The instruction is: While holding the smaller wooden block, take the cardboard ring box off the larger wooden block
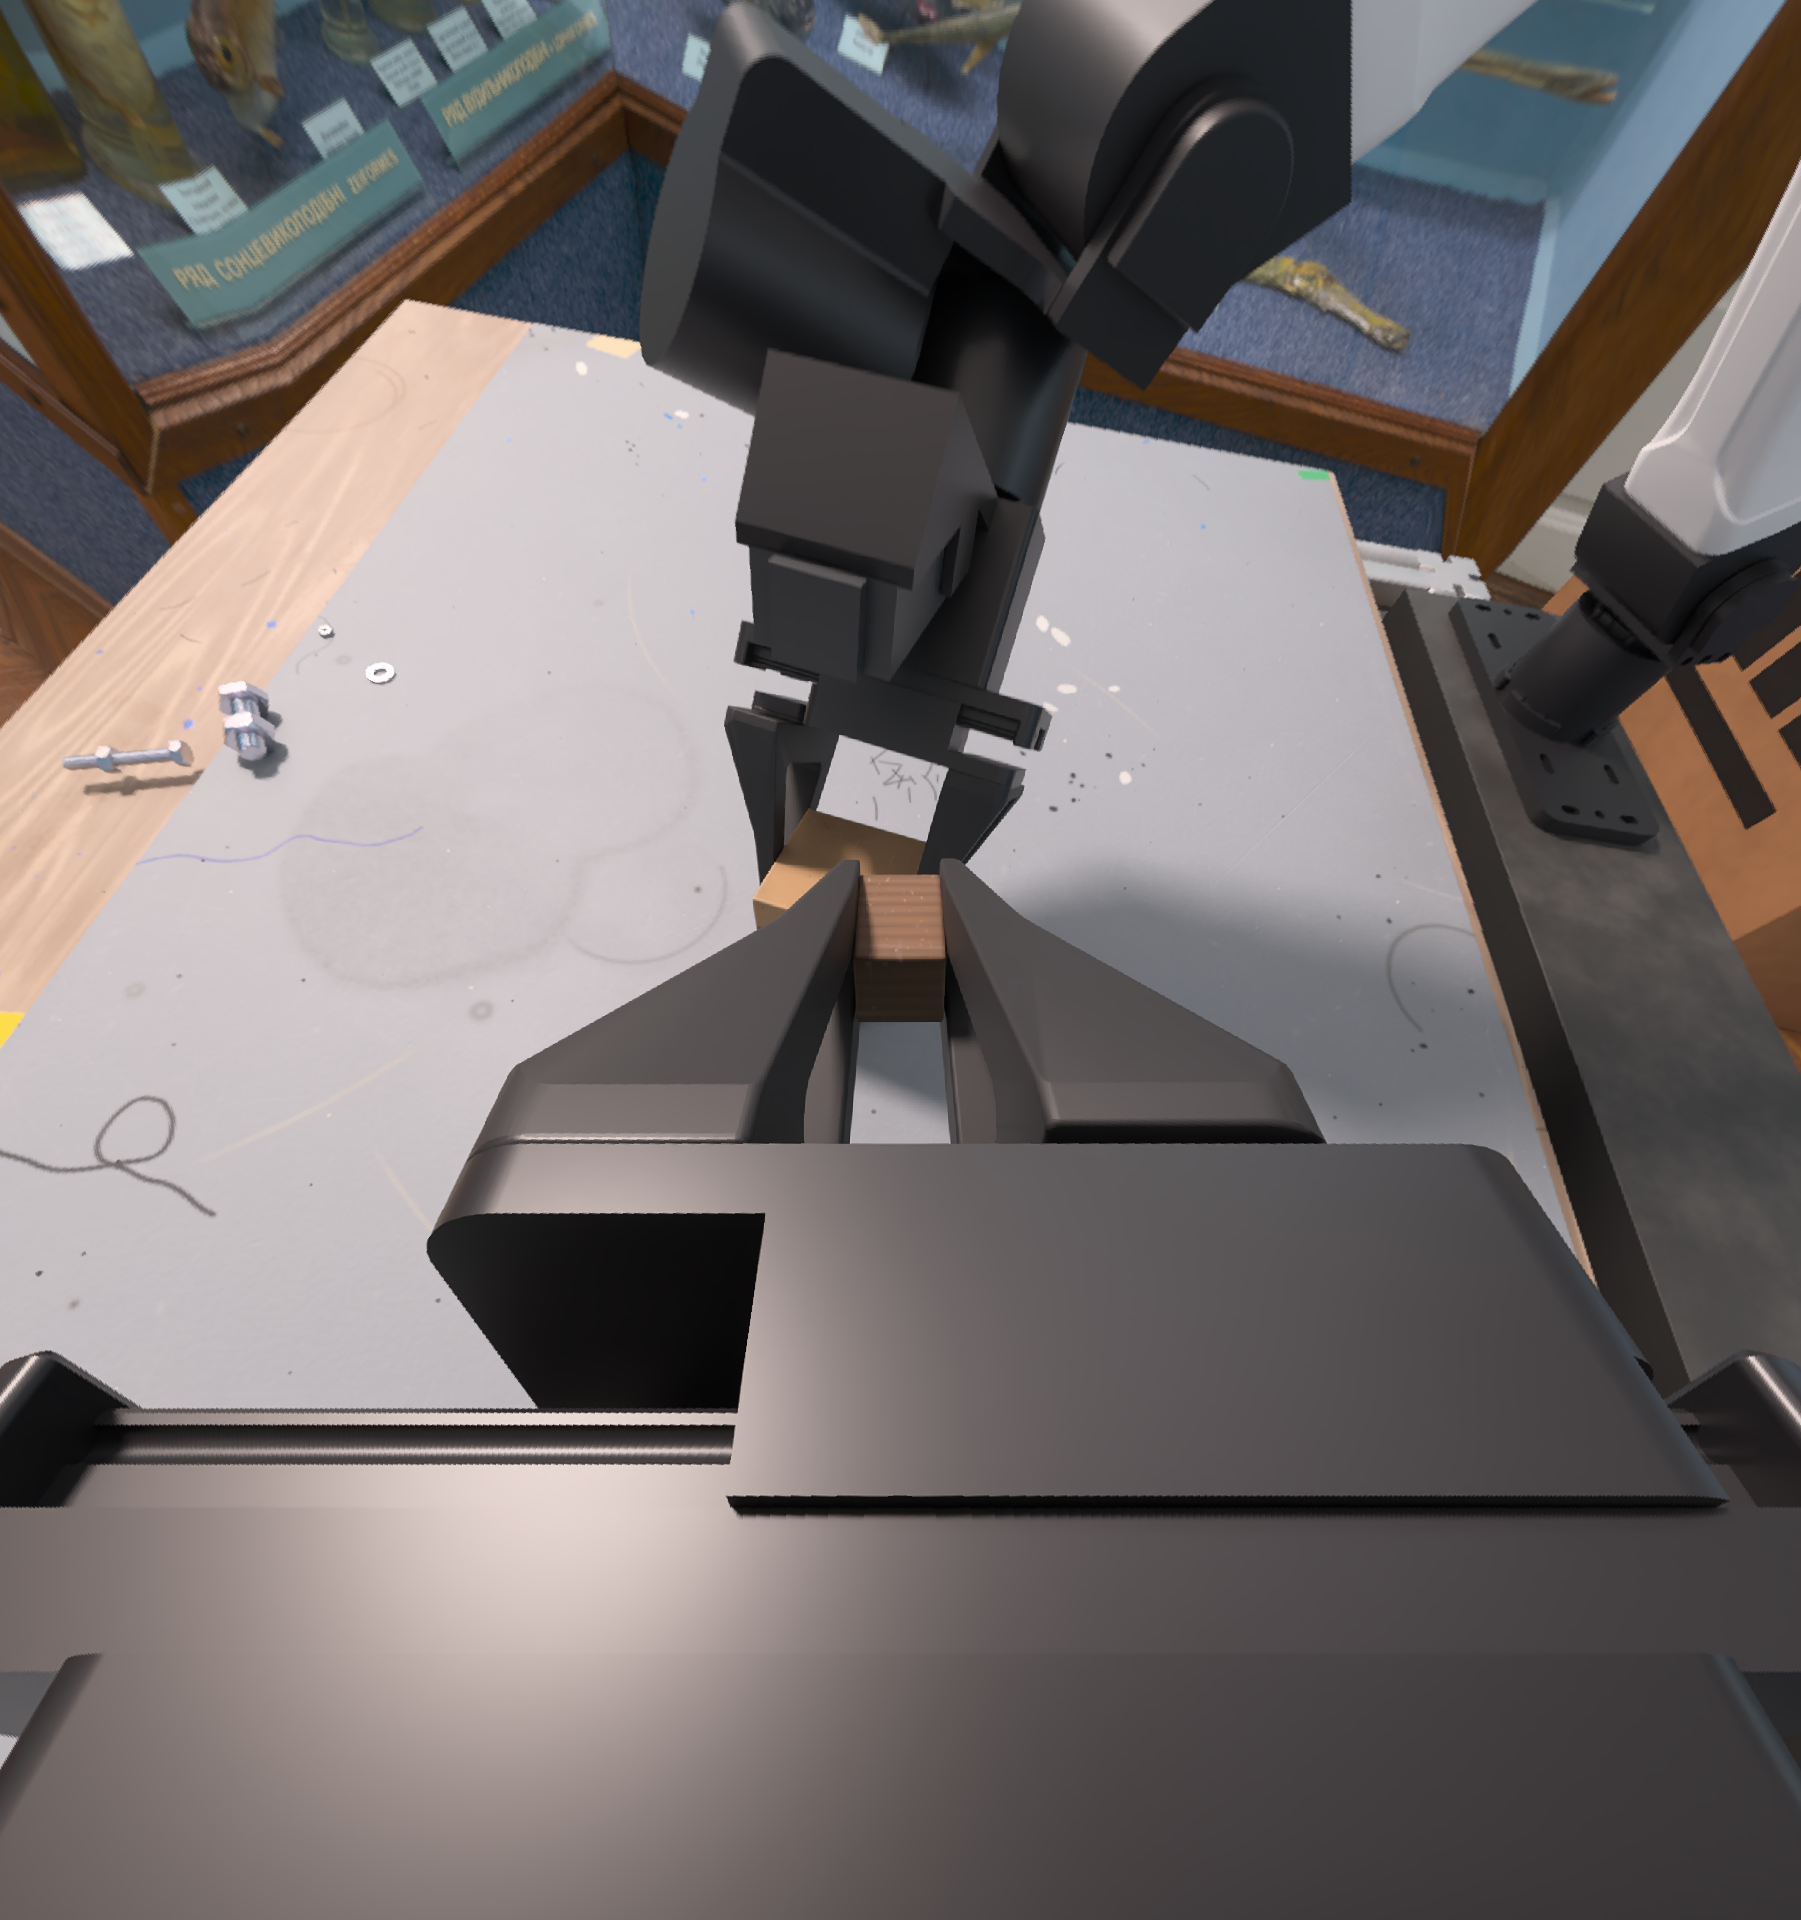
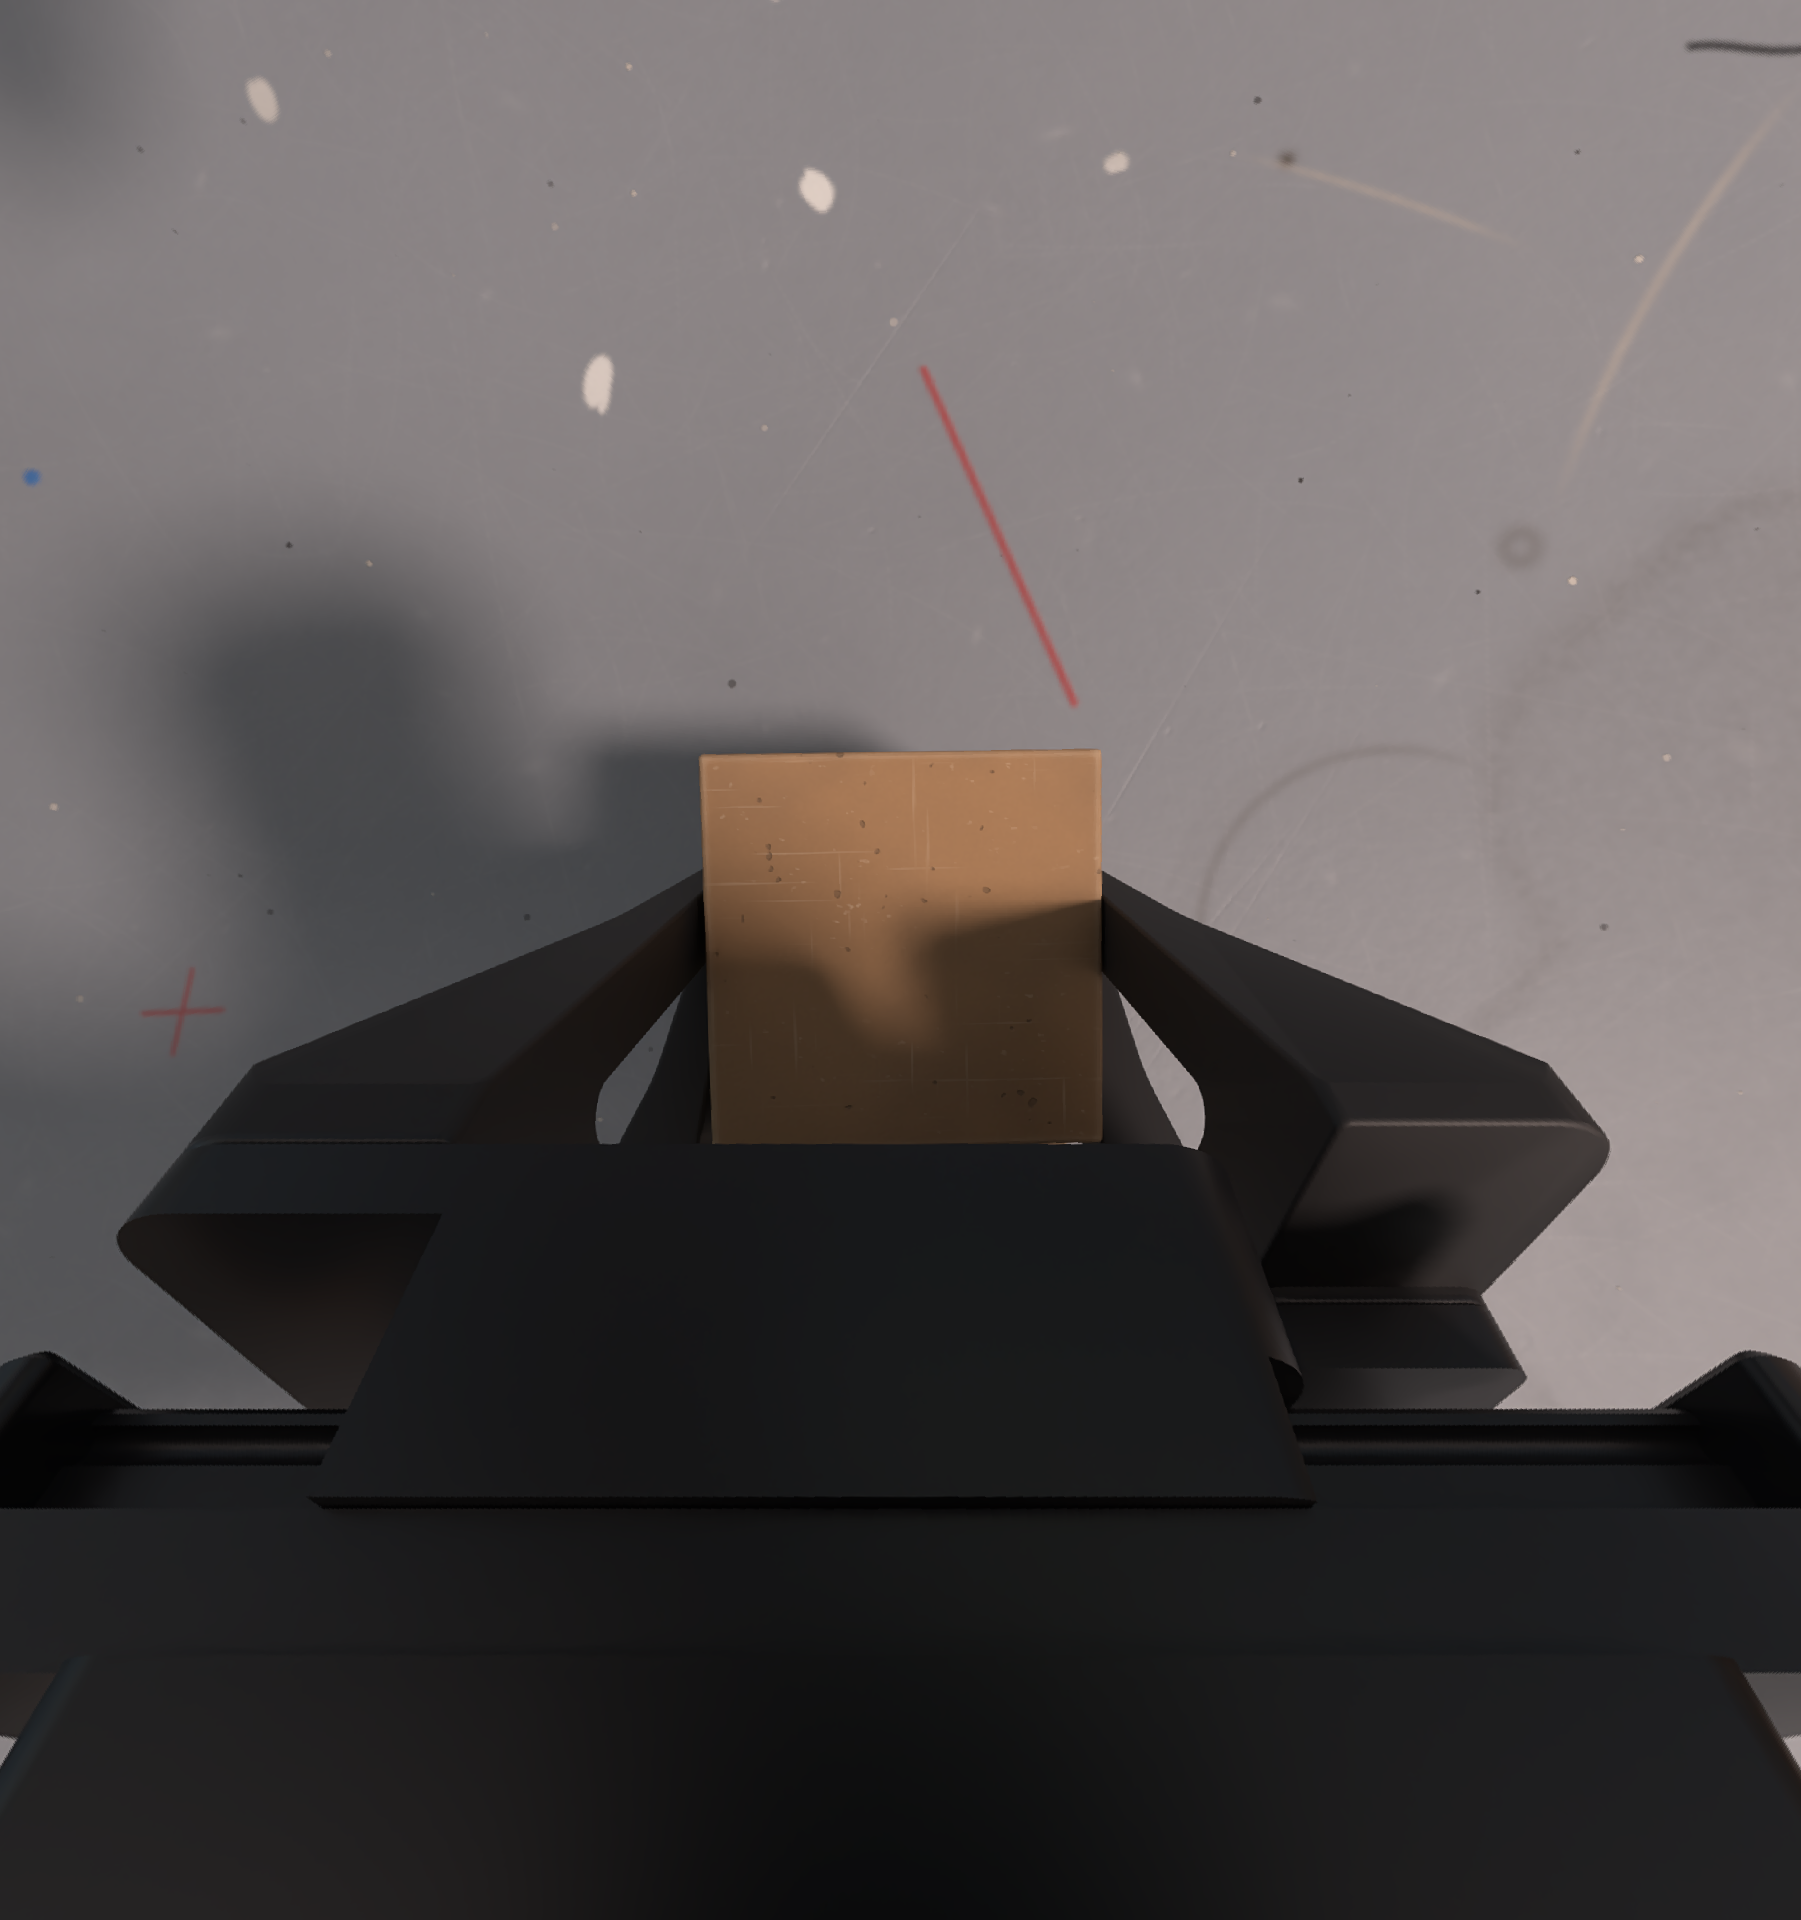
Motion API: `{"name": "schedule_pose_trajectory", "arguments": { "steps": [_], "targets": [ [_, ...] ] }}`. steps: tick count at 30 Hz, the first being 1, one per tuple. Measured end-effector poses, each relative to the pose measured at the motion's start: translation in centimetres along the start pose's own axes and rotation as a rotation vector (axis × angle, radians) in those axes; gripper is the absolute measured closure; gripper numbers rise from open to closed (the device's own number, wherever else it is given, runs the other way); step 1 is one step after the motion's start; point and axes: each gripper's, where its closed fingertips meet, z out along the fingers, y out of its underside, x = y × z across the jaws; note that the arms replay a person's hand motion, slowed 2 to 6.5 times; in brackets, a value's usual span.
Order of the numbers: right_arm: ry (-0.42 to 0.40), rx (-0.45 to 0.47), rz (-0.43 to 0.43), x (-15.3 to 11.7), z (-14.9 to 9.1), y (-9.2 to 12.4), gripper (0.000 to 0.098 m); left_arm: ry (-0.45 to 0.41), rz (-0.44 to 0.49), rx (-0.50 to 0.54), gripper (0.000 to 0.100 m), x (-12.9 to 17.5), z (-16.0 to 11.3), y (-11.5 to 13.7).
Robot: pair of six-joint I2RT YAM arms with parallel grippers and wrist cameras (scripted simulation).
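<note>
At frame centre the left claw (image 1: 901,883) pinches the smaller wooden block (image 1: 898,951). Just behind, the right claw (image 1: 875,831) clamps the cardboard ring box (image 1: 823,868), blocking the view beyond. Bolts (image 1: 179,738) lie at the tabletop's (image 1: 460,935) left.

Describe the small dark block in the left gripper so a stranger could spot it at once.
Start at the grey table and follow the near black gripper to its fingertips. Clamped between them is the smaller wooden block, dark brown with fine ribbed grain; the cardboard ring box just behind is paler tan and smooth.
</note>
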Motion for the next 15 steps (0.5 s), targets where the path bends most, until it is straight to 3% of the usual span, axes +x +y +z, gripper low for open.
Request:
{"name": "schedule_pose_trajectory", "arguments": {
  "steps": [8,15],
  "targets": [
    [-0.045,0.004,0.056,-0.3,-0.2,0.1,0.0472,-0.001,0.013,-0.066,0.088,0.1,1.4,1.7],
    [0.006,-0.075,0.011,0.3,0.1,1.5,0.0472,-0.002,0.023,-0.090,0.088,0.3,1.9,2.2]
  ]
}}
